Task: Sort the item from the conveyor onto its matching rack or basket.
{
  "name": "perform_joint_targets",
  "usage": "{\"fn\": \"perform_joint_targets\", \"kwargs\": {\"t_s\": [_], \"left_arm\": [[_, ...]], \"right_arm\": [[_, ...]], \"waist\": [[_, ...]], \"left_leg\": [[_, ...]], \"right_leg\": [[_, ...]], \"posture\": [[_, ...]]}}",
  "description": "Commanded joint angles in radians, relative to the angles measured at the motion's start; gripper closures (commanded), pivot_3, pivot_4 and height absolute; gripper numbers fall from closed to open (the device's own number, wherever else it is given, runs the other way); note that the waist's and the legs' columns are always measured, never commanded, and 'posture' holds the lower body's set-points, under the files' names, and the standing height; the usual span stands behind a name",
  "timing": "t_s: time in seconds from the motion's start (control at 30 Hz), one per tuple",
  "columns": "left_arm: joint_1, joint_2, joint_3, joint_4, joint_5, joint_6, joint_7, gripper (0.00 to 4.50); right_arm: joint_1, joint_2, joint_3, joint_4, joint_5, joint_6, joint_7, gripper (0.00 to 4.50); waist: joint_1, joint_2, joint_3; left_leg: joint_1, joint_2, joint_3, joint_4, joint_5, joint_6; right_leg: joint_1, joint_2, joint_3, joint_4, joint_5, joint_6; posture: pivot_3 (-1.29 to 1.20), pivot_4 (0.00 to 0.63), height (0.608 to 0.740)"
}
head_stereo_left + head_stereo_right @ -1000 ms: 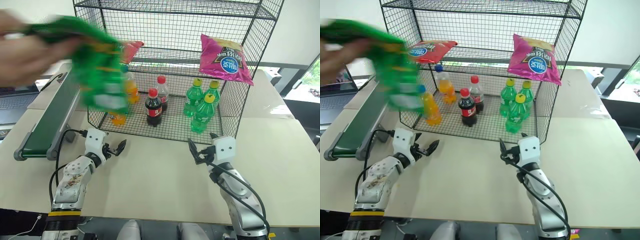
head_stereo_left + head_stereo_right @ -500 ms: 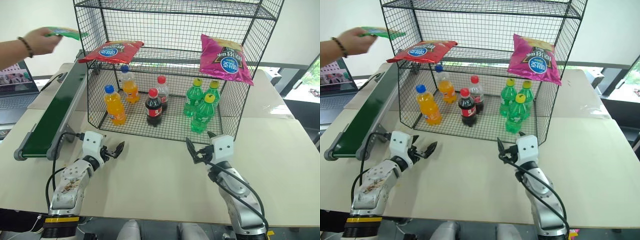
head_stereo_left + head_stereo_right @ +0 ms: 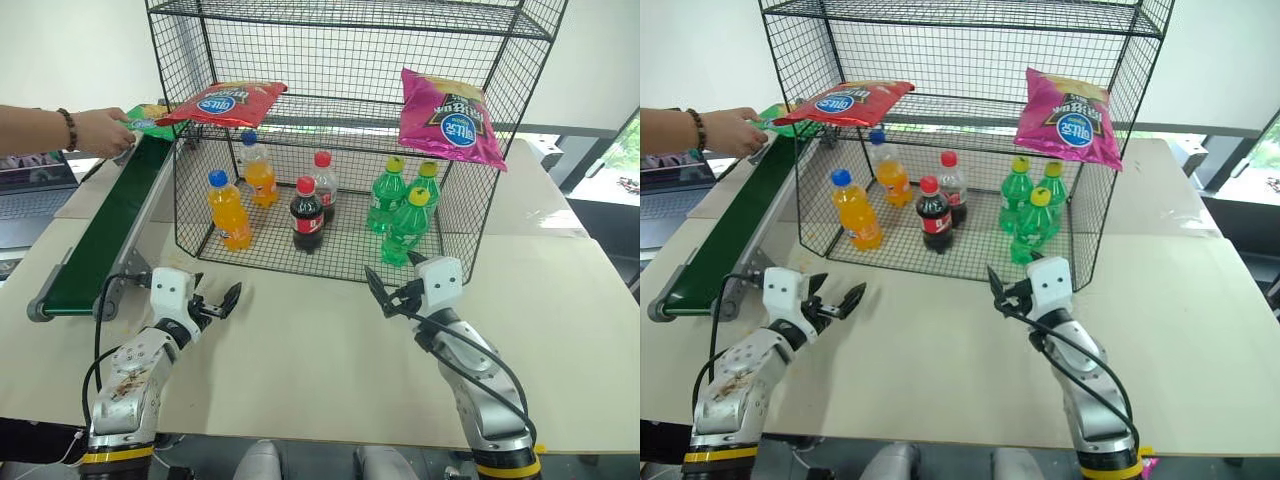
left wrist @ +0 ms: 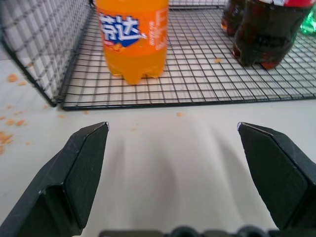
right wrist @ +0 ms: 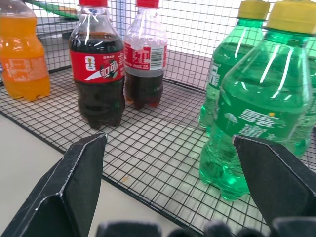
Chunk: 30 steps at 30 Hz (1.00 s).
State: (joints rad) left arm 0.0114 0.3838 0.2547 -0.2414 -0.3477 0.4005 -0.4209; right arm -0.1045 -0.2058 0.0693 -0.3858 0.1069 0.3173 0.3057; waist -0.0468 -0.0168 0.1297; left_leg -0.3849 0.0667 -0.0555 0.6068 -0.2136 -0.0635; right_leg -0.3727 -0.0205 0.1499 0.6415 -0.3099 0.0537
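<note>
Green snack bag (image 3: 143, 117) at conveyor's (image 3: 105, 237) far end under a person's hand (image 3: 100, 131); both robot hands spread

The orange bottle (image 4: 132, 37) carries white Chinese characters, 芬达; a green bottle (image 5: 256, 118) reads 雪碧 in white; the cola bottle's (image 5: 97, 69) red label bears white script (not clearly legible).

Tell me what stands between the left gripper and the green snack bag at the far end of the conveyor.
No object blocks the way. The left gripper hangs open over the table near the conveyor's near end. The green snack bag is at the far end, beside the rack, but a person's hand is on it.
</note>
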Motion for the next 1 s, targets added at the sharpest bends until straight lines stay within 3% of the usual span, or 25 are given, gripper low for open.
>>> {"fn": "perform_joint_targets", "kwargs": {"t_s": [0.03, 0.17, 0.33, 0.57, 0.77, 1.0], "left_arm": [[0.065, 0.015, 0.059, -0.114, -0.071, 0.024, -0.020, 0.04], [0.110, 0.012, 0.164, -0.208, -0.219, 0.097, -0.007, 0.04], [0.162, 0.014, 0.399, -0.259, -0.504, 0.236, 0.094, 0.04], [0.228, -0.051, 0.650, -0.203, -1.046, 0.265, 0.355, 0.04], [0.269, -0.028, 0.758, -0.046, -1.375, 0.228, 0.477, 0.04], [0.277, -0.001, 0.737, 0.035, -1.477, 0.236, 0.493, 0.04]], "right_arm": [[-0.049, -0.051, -0.008, -0.068, 0.099, 0.029, 0.116, 0.00], [-0.106, -0.112, -0.004, -0.092, 0.216, 0.085, 0.243, 0.00], [-0.211, -0.174, 0.007, -0.084, 0.350, 0.134, 0.402, 0.00], [-0.385, -0.160, 0.048, -0.006, 0.494, 0.149, 0.598, 0.00], [-0.487, -0.162, 0.067, 0.041, 0.550, 0.158, 0.706, 0.00], [-0.572, -0.139, 0.080, 0.078, 0.557, 0.148, 0.747, 0.00]], "waist": [[-0.002, 0.000, 0.000], [0.001, -0.001, 0.000], [-0.002, -0.002, 0.001], [-0.004, -0.003, 0.002], [0.004, -0.004, 0.002], [0.006, -0.004, 0.002]], "left_leg": [[0.000, 0.000, 0.000, 0.000, 0.000, 0.001], [0.000, 0.000, -0.001, 0.000, 0.000, 0.001], [0.001, 0.000, -0.001, 0.001, -0.001, 0.001], [0.001, 0.001, -0.001, 0.001, -0.001, 0.002], [0.002, 0.000, -0.003, 0.001, -0.001, 0.002], [0.002, 0.001, -0.003, 0.001, -0.001, 0.001]], "right_leg": [[0.000, 0.000, 0.000, 0.000, 0.000, 0.000], [0.000, 0.000, -0.001, 0.001, 0.000, 0.000], [0.001, 0.000, -0.001, 0.000, 0.000, 0.000], [0.002, -0.001, -0.002, 0.000, 0.000, 0.000], [0.002, -0.001, -0.004, 0.000, 0.000, 0.000], [0.001, -0.001, -0.005, 0.000, -0.001, -0.001]], "posture": [[0.00, 0.150, 0.740], [0.00, 0.150, 0.740], [0.00, 0.150, 0.740], [0.00, 0.150, 0.740], [0.00, 0.150, 0.740], [0.00, 0.150, 0.740]]}}
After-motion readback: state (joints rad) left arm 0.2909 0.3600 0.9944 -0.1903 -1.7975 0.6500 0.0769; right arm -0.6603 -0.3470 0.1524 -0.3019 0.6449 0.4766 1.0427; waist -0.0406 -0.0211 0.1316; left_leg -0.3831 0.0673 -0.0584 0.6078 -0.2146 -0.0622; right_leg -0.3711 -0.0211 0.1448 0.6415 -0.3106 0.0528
